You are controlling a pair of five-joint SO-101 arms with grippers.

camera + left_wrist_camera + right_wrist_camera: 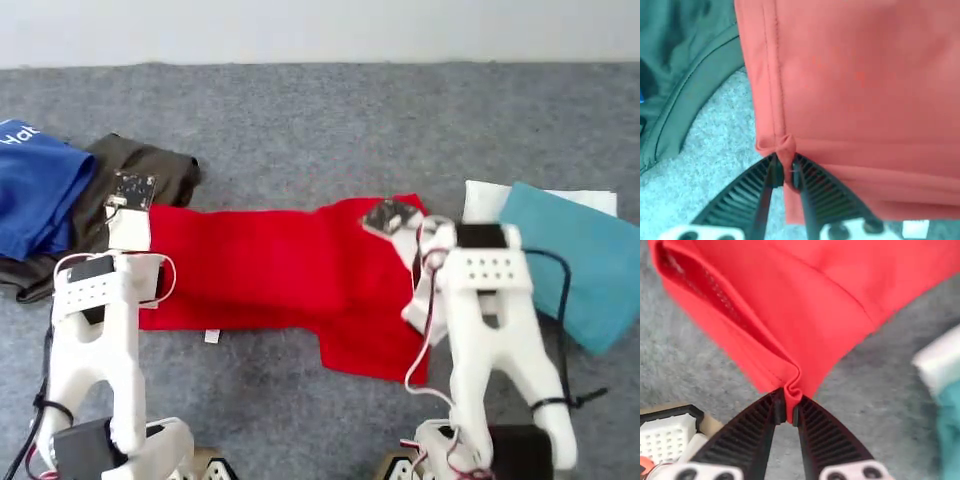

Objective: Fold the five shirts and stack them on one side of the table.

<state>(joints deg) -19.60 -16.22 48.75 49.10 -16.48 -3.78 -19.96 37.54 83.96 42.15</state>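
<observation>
While the red shirt (265, 265) lies stretched sideways across the middle of the grey table (300, 110), each arm holds one end of it. The left arm (100, 300) stands at the shirt's left end. In its wrist view the black ribbed jaws are pressed together on a small pucker of the stitched hem at a corner of the red cloth, just beside the dark shirt (160, 170). The right arm (485, 300) stands at the right end, where its jaws are likewise clamped on a pinched fold of the red edge, with layers of cloth opening out beyond them. The red shirt looks doubled over lengthwise, with a wider part reaching toward the arms near the right end, though the exact fold is hard to make out from above. At the table's left edge a blue shirt (35, 190) rests crumpled on top of the dark one. On the right side a teal shirt (575, 255), folded flat, lies over a white shirt (485, 200), near the red shirt's right end but apart from it.
</observation>
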